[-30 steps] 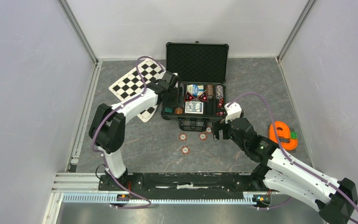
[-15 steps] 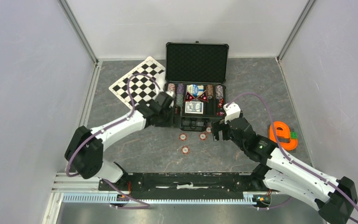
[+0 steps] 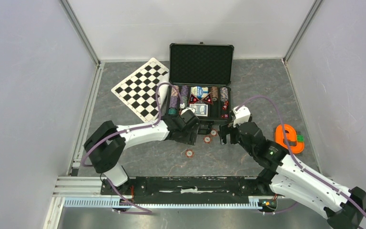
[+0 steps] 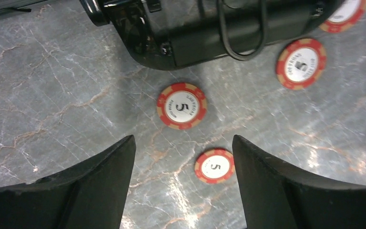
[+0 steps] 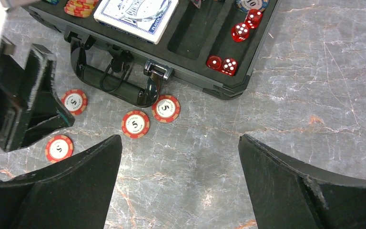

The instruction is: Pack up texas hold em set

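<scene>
Gathering stray chips [image 3: 189, 153], left fingers [image 4: 95, 186], spread over the central red 5 chip [image 4: 181, 106], should lower and pinch; right fingers [image 5: 66, 191] gape empty.

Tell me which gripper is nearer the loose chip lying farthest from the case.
Left. The left gripper hangs open just above that chip, on its case side. The right gripper is open farther off to the right, in front of the case's right end.
</scene>
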Controlling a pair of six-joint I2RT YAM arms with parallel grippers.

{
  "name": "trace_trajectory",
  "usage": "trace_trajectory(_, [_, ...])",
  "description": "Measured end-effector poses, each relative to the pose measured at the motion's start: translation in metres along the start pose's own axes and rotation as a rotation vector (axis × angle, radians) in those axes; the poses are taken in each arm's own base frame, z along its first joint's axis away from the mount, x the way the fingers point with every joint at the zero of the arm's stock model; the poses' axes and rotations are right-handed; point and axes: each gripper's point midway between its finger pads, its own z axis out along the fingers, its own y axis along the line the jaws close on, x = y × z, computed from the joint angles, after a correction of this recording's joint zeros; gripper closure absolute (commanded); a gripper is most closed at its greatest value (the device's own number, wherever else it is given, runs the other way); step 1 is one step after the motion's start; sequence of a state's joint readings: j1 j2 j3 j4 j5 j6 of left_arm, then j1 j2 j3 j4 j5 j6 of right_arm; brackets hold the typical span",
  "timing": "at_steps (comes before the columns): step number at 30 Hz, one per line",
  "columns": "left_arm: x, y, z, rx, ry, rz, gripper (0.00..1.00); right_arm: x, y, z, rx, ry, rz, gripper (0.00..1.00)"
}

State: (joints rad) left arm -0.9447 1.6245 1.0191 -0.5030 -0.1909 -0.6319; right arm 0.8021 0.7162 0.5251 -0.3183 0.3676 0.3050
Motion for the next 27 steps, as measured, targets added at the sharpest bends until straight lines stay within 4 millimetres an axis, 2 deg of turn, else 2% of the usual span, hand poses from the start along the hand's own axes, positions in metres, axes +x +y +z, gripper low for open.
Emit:
trace_trajectory(9, [0.009, 0.009, 0.021, -0.066, 0.032, 0.014, 0.25, -0.004, -0.002, -0.004, 0.007, -0.020, 0.011, 0.02])
trace_trajectory(18, [-0.005, -0.001, 0.029, -0.065, 0.017, 0.012, 0.36, -0.002, -0.003, -0.002, 0.016, -0.011, 0.007, 0.02])
trace_trajectory(27, [0.001, 0.004, 0.031, -0.094, 0.049, 0.021, 0.41, -0.002, -0.003, -0.002, 0.016, -0.010, 0.007, 0.02])
